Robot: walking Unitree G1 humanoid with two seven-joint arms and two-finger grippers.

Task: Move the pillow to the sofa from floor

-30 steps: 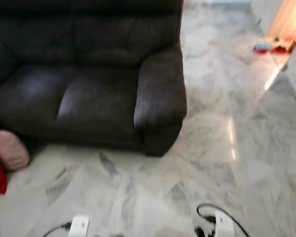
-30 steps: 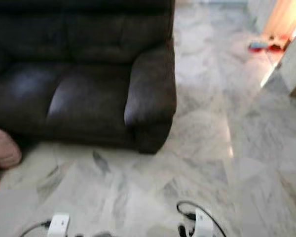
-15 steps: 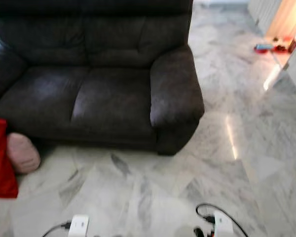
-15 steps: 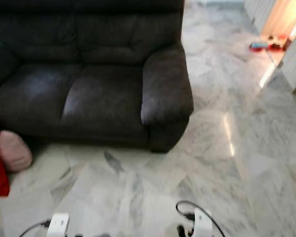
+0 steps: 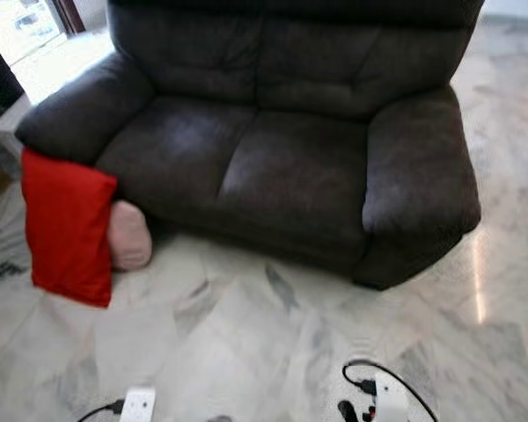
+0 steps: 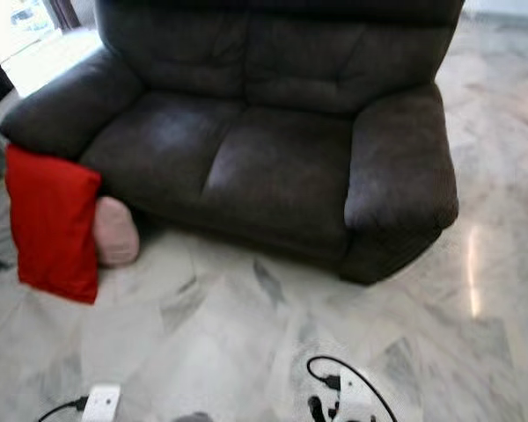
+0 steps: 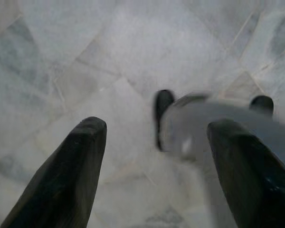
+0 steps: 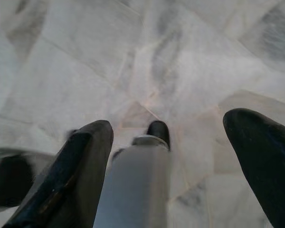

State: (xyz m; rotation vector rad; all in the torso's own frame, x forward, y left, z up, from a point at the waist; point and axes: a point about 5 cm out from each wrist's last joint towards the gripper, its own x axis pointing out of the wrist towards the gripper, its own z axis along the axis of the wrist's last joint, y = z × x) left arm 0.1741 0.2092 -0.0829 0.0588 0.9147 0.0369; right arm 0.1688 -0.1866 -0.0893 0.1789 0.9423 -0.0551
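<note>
Red pillow (image 5: 69, 224) upright on the marble floor (image 5: 246, 343), leaning against the front of the sofa (image 5: 282, 149) below its left armrest. Pink cushion (image 5: 128, 235) just beside it, tucked against the sofa base and partly hidden behind the pillow. Sofa dark brown, two seats, both bare. Near the bottom edge, two white boxes with black cables (image 5: 383, 400), well apart from the pillow. Bright doorway at upper left.

Left gripper (image 7: 156, 137) hanging over the floor, fingers (image 7: 69, 171) spread wide, nothing between them; blurred grey robot leg and dark foot below. Right gripper (image 8: 180, 142) likewise over the floor, fingers (image 8: 73, 175) spread, holding nothing; grey leg below.
</note>
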